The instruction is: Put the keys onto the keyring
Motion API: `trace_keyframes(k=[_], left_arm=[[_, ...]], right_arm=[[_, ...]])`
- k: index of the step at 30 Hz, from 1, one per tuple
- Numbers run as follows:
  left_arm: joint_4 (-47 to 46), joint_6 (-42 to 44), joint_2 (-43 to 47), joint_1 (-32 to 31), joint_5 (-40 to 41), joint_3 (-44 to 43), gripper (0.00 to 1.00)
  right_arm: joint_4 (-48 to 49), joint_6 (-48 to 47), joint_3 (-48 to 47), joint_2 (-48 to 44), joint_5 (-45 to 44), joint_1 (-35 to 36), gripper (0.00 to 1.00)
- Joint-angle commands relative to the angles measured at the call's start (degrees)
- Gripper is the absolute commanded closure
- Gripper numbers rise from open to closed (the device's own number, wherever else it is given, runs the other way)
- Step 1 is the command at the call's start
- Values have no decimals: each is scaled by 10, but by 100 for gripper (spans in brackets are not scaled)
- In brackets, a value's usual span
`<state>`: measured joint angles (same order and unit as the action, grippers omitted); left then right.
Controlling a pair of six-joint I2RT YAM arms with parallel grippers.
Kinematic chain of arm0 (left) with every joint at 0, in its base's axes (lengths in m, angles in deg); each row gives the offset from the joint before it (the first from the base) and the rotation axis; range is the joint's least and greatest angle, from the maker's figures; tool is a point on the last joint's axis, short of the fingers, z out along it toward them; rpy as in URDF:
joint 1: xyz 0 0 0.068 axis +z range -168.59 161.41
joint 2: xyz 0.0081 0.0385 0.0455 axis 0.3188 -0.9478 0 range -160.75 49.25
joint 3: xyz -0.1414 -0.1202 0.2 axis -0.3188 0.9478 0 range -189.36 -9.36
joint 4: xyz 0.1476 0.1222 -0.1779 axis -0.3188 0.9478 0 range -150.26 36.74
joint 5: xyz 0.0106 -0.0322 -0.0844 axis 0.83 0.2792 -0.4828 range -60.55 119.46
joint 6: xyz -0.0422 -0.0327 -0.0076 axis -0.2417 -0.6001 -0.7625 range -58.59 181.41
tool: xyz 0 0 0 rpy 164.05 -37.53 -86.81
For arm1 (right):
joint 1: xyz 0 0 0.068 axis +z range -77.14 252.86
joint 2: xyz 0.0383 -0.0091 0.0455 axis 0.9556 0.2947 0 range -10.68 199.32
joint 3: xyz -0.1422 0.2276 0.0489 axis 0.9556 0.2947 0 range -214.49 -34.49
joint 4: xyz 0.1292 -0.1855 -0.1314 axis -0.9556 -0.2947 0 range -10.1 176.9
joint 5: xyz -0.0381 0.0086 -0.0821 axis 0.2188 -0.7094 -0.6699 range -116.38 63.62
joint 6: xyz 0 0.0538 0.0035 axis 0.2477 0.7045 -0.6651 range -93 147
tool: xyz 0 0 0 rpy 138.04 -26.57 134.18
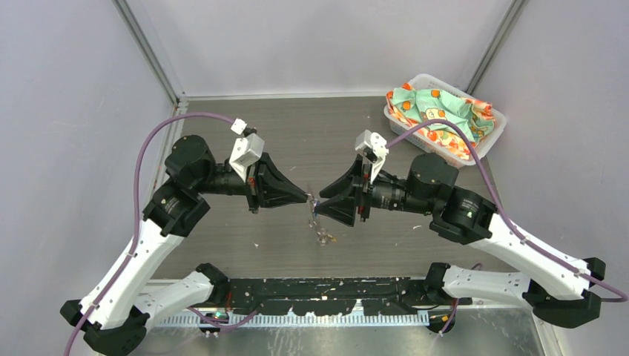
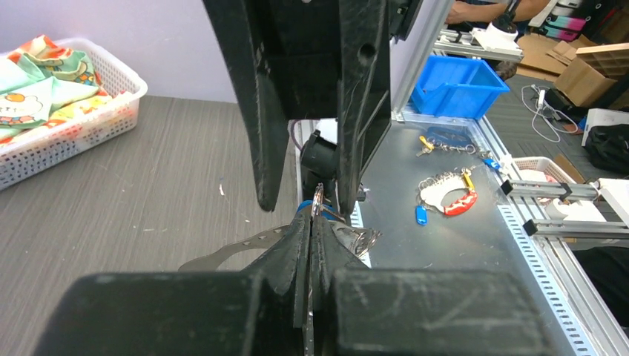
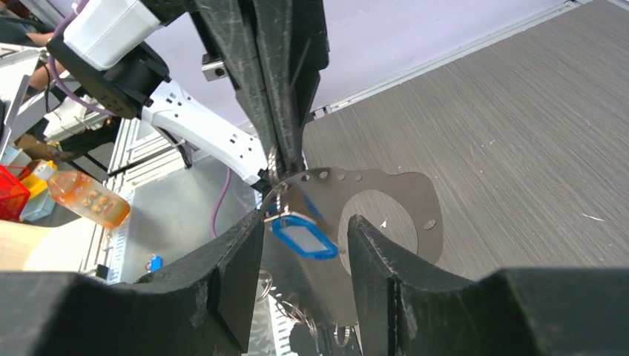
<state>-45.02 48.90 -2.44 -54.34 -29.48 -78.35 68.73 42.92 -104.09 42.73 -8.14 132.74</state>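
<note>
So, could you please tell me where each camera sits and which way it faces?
Top: above and behind the bases, looking down on the table; both arms show, left gripper and right gripper tip to tip.
Left wrist: on the left arm, looking along its fingers, shut on a ring, toward the right gripper and basket.
Right wrist: on the right arm, looking past its open fingers toward the left gripper.
Both wrist views share the blue tag and metal plate.

Nothing legible in any view. The blue key tag (image 3: 300, 239) has a label window, but it looks blank. The patterned cloth (image 1: 438, 111) in the white basket (image 1: 495, 133) shows cartoon prints only, no lettering I can read.
</note>
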Motion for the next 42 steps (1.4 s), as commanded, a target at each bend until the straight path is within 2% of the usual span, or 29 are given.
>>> trace_keyframes(k=[1,3,5,8,12,14,18,27,32,36,39,42], left_arm=[[-52,-19,6,-2,6,-26,100],[-51,-19,8,-1,5,-24,100],[-51,-18,10,-2,4,-21,100],[-51,-18,13,-2,6,-19,100],[-51,-19,15,-1,7,-19,100],[-51,-19,16,-2,6,-18,100],[-52,-20,16,-1,6,-19,100],[-51,-23,16,-2,6,-21,100],[-50,-21,17,-1,3,-18,100],[-49,-20,16,-1,3,-13,100],[-49,-21,14,-1,5,-12,100],[-48,-23,13,-1,7,-16,100]], right_arm=[[84,23,0,3,-7,0,49],[89,26,1,3,-10,0,49],[96,31,4,2,-14,0,53],[95,36,6,2,-8,0,67],[69,42,4,7,6,0,70],[61,48,7,8,10,0,69],[55,53,20,-1,16,0,61],[39,51,9,6,36,0,63],[-38,9,-51,16,10,1,52],[-44,-28,-96,16,-8,0,45],[-50,-36,-120,43,-1,0,44],[-47,-37,-125,61,17,0,48]])
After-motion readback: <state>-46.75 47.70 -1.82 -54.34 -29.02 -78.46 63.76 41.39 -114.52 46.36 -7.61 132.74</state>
